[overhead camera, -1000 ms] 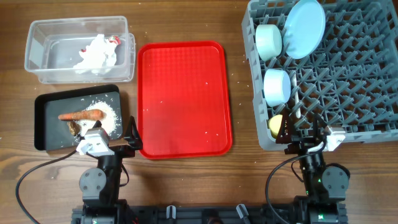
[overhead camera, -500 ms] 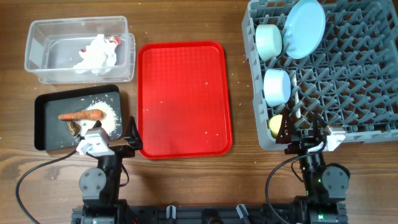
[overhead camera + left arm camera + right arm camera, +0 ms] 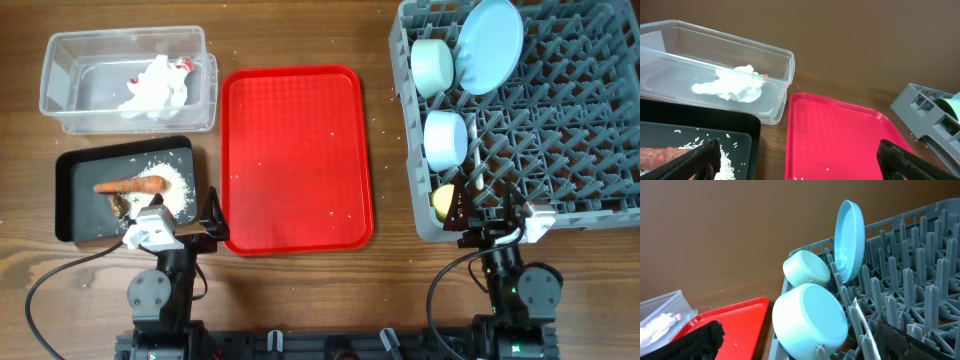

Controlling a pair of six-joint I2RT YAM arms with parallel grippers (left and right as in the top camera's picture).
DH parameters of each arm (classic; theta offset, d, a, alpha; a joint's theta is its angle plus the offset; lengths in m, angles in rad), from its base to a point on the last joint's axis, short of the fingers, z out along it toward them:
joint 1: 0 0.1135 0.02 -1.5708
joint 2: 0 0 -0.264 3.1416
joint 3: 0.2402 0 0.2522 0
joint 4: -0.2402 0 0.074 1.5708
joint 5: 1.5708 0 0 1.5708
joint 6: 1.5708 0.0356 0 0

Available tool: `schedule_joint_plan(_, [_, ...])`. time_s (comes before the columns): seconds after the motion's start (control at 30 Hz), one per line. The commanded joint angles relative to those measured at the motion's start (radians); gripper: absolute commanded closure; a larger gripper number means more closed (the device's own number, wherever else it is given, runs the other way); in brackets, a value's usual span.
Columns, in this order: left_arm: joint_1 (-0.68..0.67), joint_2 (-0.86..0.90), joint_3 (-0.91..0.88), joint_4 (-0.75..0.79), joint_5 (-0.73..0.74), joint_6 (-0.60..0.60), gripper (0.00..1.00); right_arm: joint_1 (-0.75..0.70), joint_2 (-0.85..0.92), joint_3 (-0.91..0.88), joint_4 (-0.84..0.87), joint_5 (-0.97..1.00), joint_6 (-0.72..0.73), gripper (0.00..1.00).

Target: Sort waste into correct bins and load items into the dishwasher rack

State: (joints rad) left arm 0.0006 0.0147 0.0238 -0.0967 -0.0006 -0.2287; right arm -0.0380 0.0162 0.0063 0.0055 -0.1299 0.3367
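– Red tray (image 3: 295, 160) looks bare but for a few white specks. Is anything left to pick?

– Not by my judgement. Napkin (image 3: 155, 85) and wrapper (image 3: 180, 64) lie in the tub (image 3: 60, 100). Carrot (image 3: 132, 185), lump (image 3: 120, 205) and rice (image 3: 175, 183) are in the black tray (image 3: 75, 200).

– And the dishes?

– All are in the rack (image 3: 580, 150). Plate (image 3: 490, 45) stands on edge near the far left corner, with the mint bowl (image 3: 432, 66) beside it and the blue bowl (image 3: 445, 138) nearer. Spoon (image 3: 476, 165) lies front to back just right of that bowl. Cup (image 3: 443, 202) sits at the near left corner.

– Where are the arms?

– Both are raised at the near table edge, jaws spread wide, holding nothing. Left gripper (image 3: 180, 215) sits between the black tray's near right corner and the red tray's near left corner. Right gripper (image 3: 488, 215) is at the rack's near wall, with the cup just ahead to its left.

– If the specks had to go?

– Left arm is nearer: they lie ahead and to its right, with nothing between. They look too small for fingers, though. The carrot lies crosswise, ahead and left of that gripper.
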Motion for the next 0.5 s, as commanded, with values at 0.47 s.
schedule_joint_plan(0.47, [-0.005, -0.012, -0.008, 0.004, 0.015, 0.019, 0.0, 0.006, -0.009, -0.001, 0.005, 0.01, 0.007, 0.0])
